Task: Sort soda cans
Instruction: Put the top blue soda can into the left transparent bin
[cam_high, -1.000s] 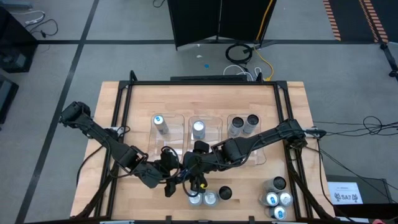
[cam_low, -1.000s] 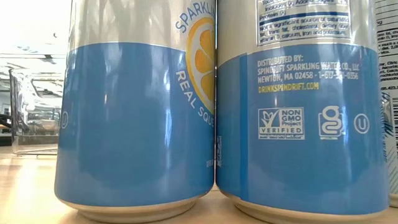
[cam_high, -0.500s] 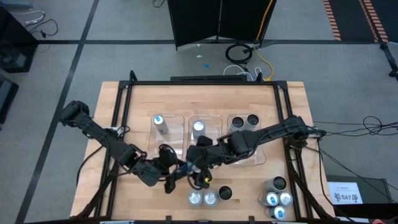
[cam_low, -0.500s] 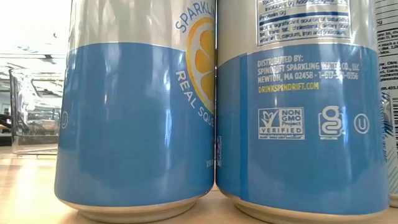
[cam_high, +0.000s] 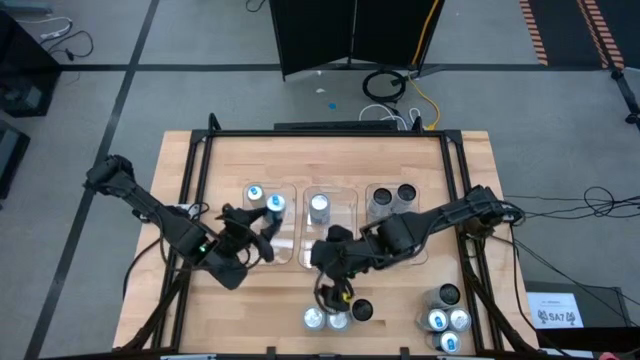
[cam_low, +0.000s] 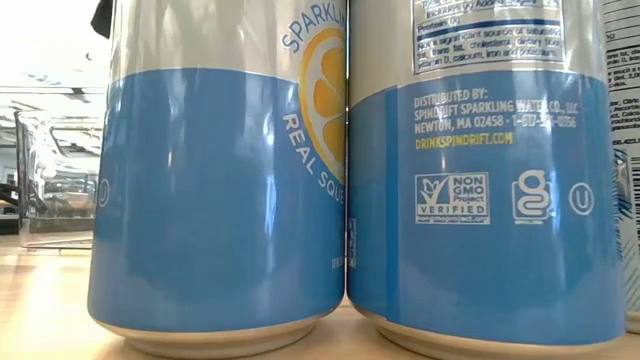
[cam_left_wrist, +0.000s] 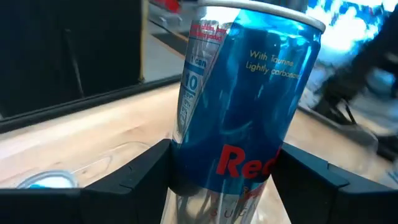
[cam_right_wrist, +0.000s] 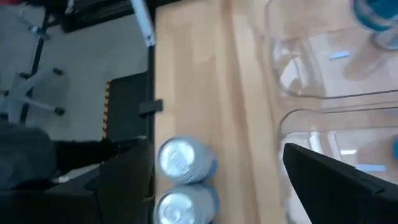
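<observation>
Blue can now sits between the left gripper's fingers, clamped on both sides, tilted a bit, carried over the left clear tray just beside the blue-top can already inside. A sec ago that gripper was low near the front cans w/ the right one close by; it's since swung up to the tray, so one more can looks nearly sorted, drop-off prob next.

Right gripper has pulled back from the handover spot, fingers spread wide, nothing between them. Front cluster of silver-top cans lies just ahead of its fingertips; likely next pick. Right-edge cans well apart from both.
</observation>
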